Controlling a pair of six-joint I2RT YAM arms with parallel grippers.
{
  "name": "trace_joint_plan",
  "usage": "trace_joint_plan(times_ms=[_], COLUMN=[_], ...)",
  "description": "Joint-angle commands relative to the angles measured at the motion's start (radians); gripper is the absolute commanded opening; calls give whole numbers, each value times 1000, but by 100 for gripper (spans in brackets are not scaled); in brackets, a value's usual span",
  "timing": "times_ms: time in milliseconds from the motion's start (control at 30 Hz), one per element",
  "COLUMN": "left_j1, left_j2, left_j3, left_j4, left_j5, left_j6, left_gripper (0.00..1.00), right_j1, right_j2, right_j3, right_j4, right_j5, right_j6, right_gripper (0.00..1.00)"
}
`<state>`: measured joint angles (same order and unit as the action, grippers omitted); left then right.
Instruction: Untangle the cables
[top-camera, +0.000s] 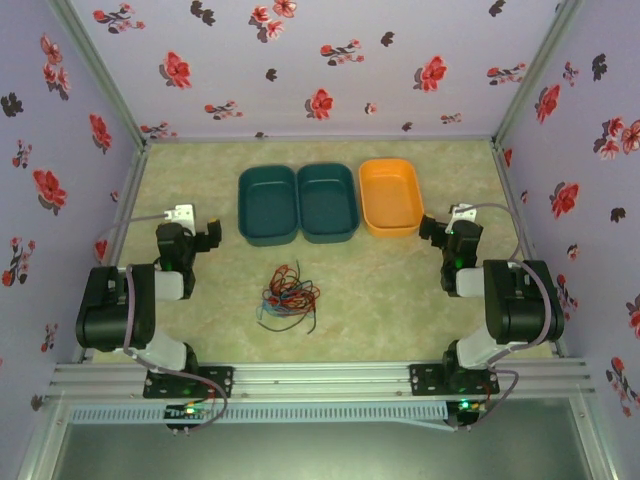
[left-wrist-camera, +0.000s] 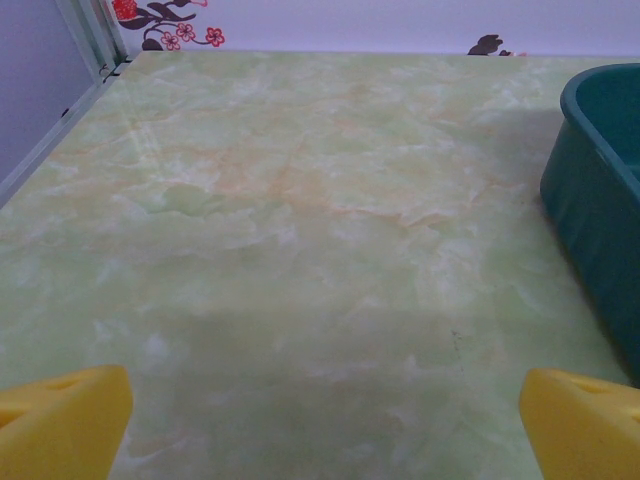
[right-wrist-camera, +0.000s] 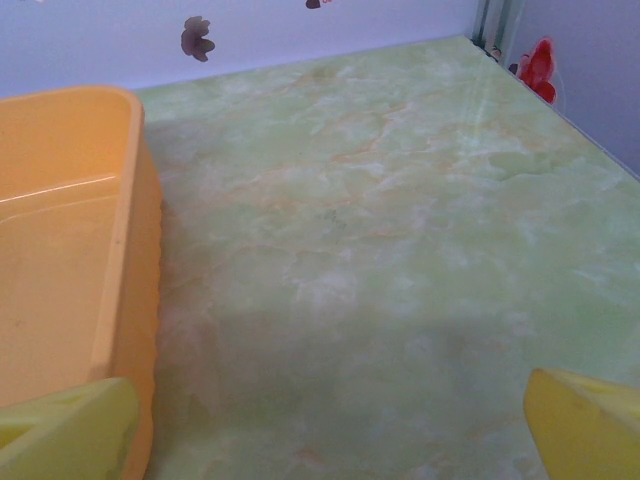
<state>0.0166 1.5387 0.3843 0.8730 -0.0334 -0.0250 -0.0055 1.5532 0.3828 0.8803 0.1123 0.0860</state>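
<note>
The cables (top-camera: 288, 296) lie as a small tangled bundle of red, black and blue wires on the marbled table, near the middle front. My left gripper (top-camera: 210, 238) rests at the left side, well apart from the bundle, open with nothing between its yellow fingertips (left-wrist-camera: 65, 420). Over on the right my right gripper (top-camera: 432, 230) sits beside the orange bin, also open and empty, its yellow fingertips (right-wrist-camera: 585, 425) spread wide. In both wrist views bare table lies between the jaws.
Two dark green bins (top-camera: 268, 204) (top-camera: 328, 201) and an orange bin (top-camera: 389, 196) stand in a row at the back. The green bin's wall (left-wrist-camera: 595, 190) is right of my left gripper; the orange bin (right-wrist-camera: 70, 270) is left of my right gripper. Floral walls enclose the table.
</note>
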Motion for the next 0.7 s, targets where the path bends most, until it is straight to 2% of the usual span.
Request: trace_joint_plan(times_ms=[0, 167, 267, 467, 667], left_j1=[-6, 15, 26, 25, 18], left_j2=[2, -22, -89, -297, -535], left_j3=[16, -32, -59, -49, 8], left_j4=[-2, 76, 60, -122, -383], left_j5=[-20, -56, -72, -119, -120], left_j6=[17, -38, -56, -81, -248], left_gripper=[100, 100, 100, 100, 100], right_j1=[7, 7, 7, 11, 23], right_j2=[7, 3, -27, -179, -394], right_j3=[11, 8, -4, -4, 41], right_j4=[-1, 3, 0, -123, -390], right_j5=[21, 49, 70, 84, 185], right_j6=[1, 11, 18, 15, 84], right_gripper=[99, 99, 99, 99, 99])
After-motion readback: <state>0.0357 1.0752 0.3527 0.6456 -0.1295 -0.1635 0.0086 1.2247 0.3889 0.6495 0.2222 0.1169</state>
